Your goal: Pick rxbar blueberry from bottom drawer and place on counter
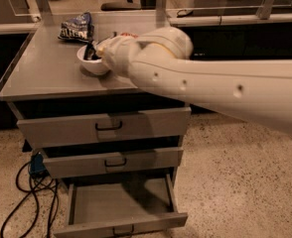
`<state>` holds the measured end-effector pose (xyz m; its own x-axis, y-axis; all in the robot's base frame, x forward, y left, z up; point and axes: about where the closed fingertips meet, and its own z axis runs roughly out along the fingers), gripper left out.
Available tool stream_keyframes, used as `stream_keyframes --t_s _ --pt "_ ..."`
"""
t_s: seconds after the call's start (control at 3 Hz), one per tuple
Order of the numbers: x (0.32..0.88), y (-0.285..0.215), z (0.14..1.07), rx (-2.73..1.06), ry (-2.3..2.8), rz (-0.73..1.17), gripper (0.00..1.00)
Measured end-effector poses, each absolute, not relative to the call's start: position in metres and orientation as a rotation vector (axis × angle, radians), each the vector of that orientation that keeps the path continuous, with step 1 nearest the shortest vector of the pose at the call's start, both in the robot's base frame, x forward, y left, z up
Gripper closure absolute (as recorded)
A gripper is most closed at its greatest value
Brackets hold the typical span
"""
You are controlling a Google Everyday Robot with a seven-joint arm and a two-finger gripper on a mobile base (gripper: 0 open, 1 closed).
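Note:
My gripper (90,51) is at the end of the large white arm (200,83), which reaches from the right across the counter (44,71). It sits right over the white bowl (92,65), at the bowl's rim. The bottom drawer (121,202) is pulled open at the foot of the cabinet and its grey floor shows bare. The rxbar blueberry is held in my gripper: it is not in the drawer, and the arm hides part of the counter's back right.
A dark-blue snack bag (76,29) lies at the back of the counter, behind the bowl. Two shut upper drawers (106,127) sit above the open one. Black cables (29,195) trail on the floor at the cabinet's left. A pale ledge (235,19) runs behind.

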<state>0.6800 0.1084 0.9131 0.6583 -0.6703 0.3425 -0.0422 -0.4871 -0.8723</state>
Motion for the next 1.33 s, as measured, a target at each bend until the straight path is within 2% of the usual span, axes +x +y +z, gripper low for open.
stream_keyframes --t_s 0.67,1.33 --pt "0.696 0.126 0.9 -1.984 0.561 -0.826 1.0" --pt "0.654 0.08 0.907 -2.005 0.694 -0.852 1.0"
